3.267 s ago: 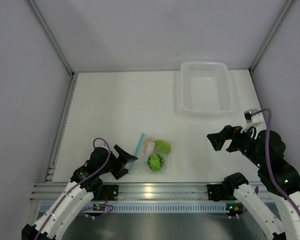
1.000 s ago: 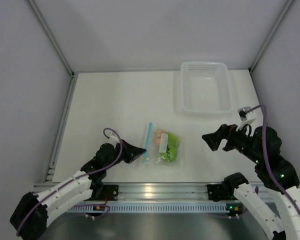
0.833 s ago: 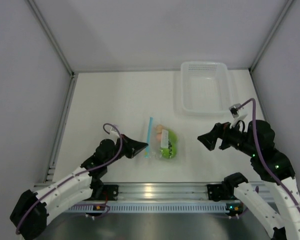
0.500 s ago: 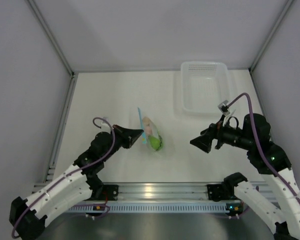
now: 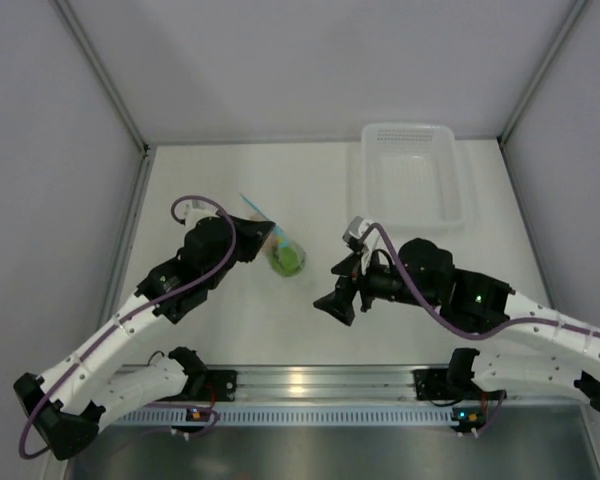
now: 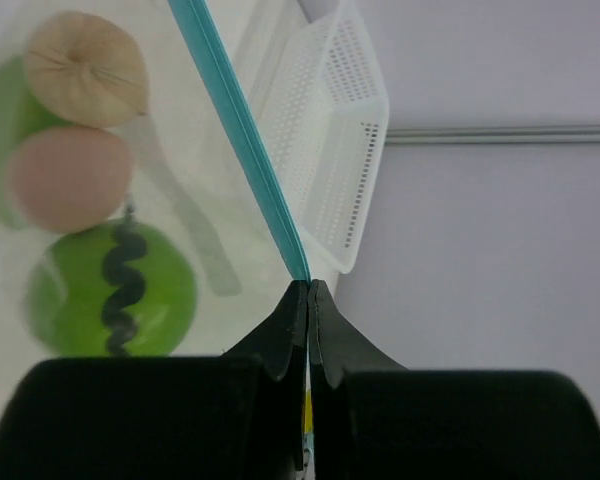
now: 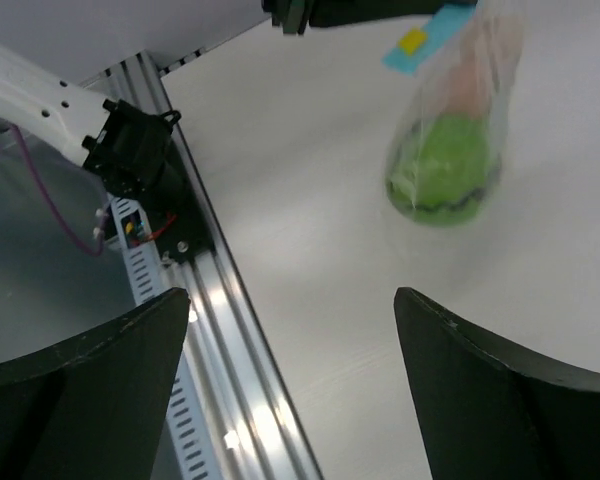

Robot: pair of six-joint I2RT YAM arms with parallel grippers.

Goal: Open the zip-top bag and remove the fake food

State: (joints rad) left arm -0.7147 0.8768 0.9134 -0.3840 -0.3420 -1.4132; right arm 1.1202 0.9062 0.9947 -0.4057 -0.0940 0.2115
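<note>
My left gripper [image 5: 264,233] is shut on the light blue zip strip [image 6: 242,130] of the zip-top bag [image 5: 283,256], which hangs from that grip left of the table's middle. Through the clear plastic I see the fake food: a green ball with a dark zigzag [image 6: 115,290], a peach piece [image 6: 70,178] and a tan piece [image 6: 85,70]. My right gripper [image 5: 330,292] stands open to the right of the bag and nearer the front, apart from it and holding nothing. In the right wrist view the bag [image 7: 445,150] hangs ahead of the right gripper [image 7: 292,295].
A white translucent basket [image 5: 412,215] stands at the back right, also seen as the basket [image 6: 330,150] behind the bag. The aluminium rail [image 7: 210,300] runs along the table's front edge below my right gripper. Grey walls close in the back and sides.
My left gripper has carried the bag up and towards the back, and it now hangs from the strip. My right arm has swung left towards the middle, its jaws slightly narrower.
</note>
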